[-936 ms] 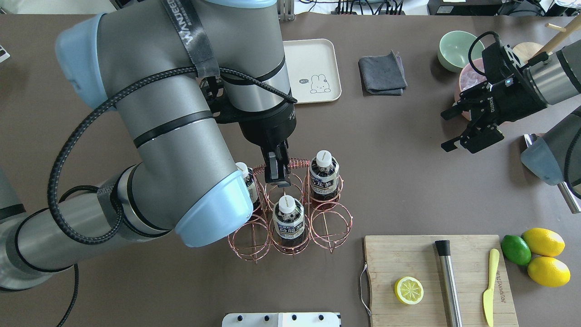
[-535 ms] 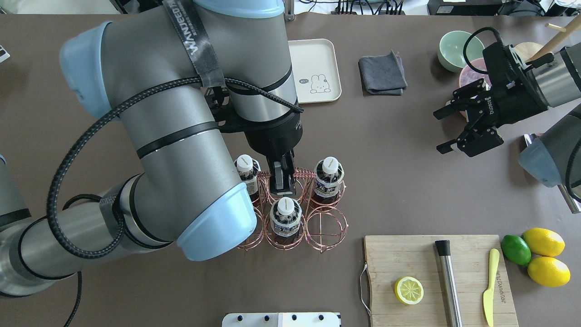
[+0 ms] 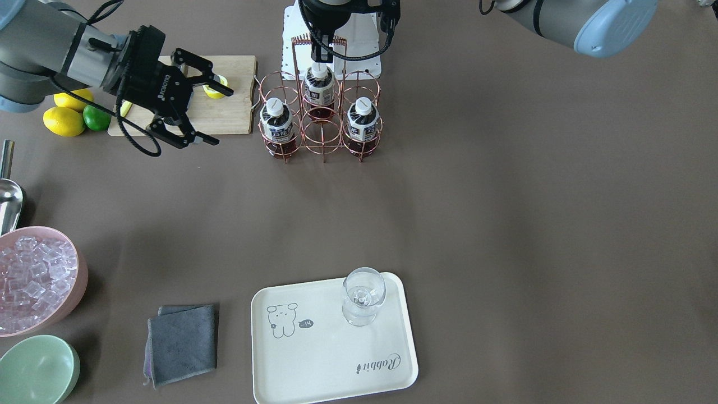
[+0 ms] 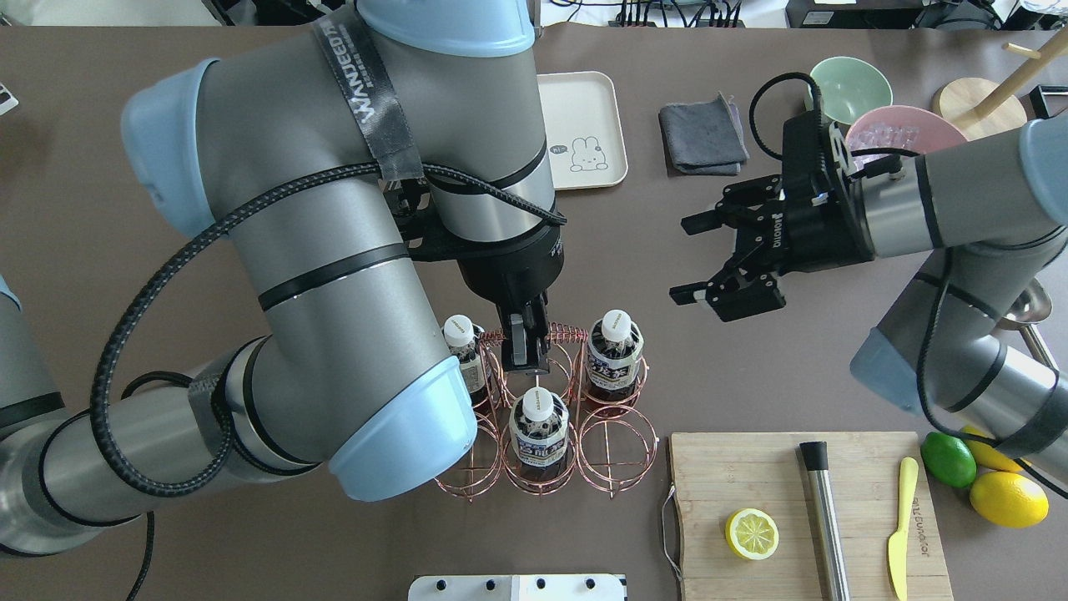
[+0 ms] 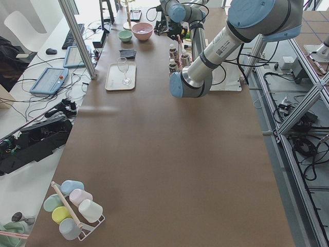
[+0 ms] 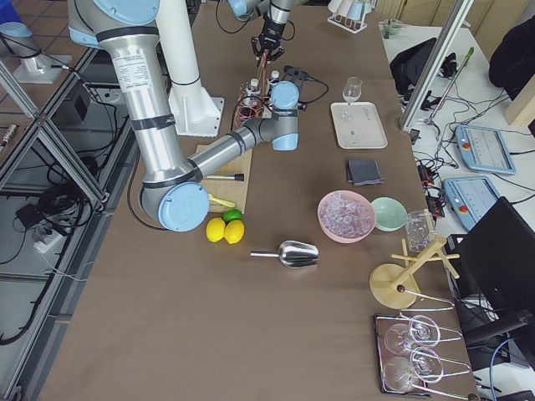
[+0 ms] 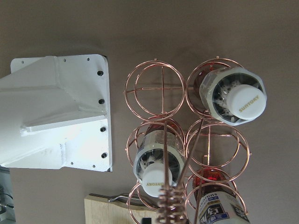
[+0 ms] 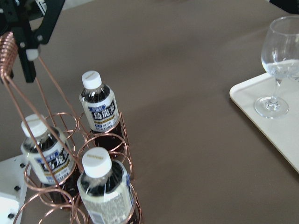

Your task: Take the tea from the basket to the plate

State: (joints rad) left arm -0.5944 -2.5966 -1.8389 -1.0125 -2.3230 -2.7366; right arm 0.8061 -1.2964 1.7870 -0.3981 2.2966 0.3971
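Copper basket [image 4: 574,417], partly hidden, seemingly gripped by left tool [image 4: 529,364].

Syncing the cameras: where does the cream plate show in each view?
Front-facing: plate bottom centre.
Overhead: plate top centre.
Exterior left: plate upper left.
Exterior right: plate upper, right of centre.
Left wrist: not in it.
Right wrist: plate right edge.
Shared landmark: the copper basket.

Robot lab setup, not anybody's kitchen
Long brown-covered worktop [image 5: 154,154] fenced by silver aluminium frame posts [image 5: 78,39], black cable tangles [image 5: 303,146] on the floor off its robot-side edge, grey teach-pendant tablets with red stop buttons [image 5: 50,81] on the white bench past the operators' edge.
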